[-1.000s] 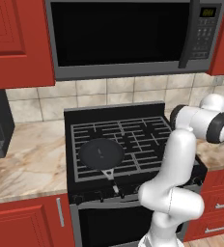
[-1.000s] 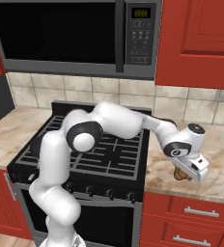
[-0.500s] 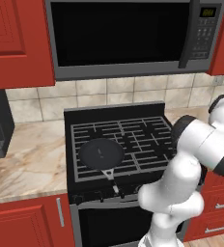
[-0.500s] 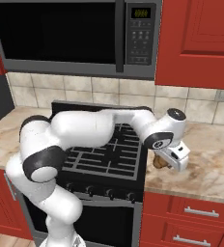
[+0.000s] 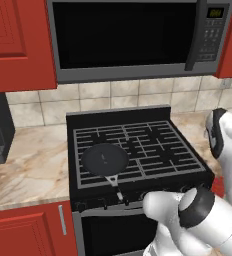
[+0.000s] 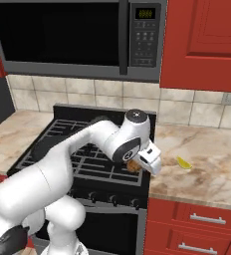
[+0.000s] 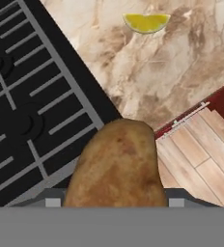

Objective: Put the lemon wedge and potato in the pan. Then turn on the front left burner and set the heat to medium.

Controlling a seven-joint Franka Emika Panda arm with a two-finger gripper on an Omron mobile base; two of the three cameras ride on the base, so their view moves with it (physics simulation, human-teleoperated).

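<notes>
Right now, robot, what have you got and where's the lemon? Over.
Gripper shut on potato, above stove's right edge. Lemon wedge on counter. Pan empty, front left burner. Path clear.

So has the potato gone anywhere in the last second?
Yes. The gripper has carried the potato left, from above the counter to the right edge of the stove, leaving the lemon wedge behind.

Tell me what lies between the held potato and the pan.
Only black stove grate: in the right base view the gripper holds the potato above the stove's right front edge, and the pan sits on the front left burner.
</notes>
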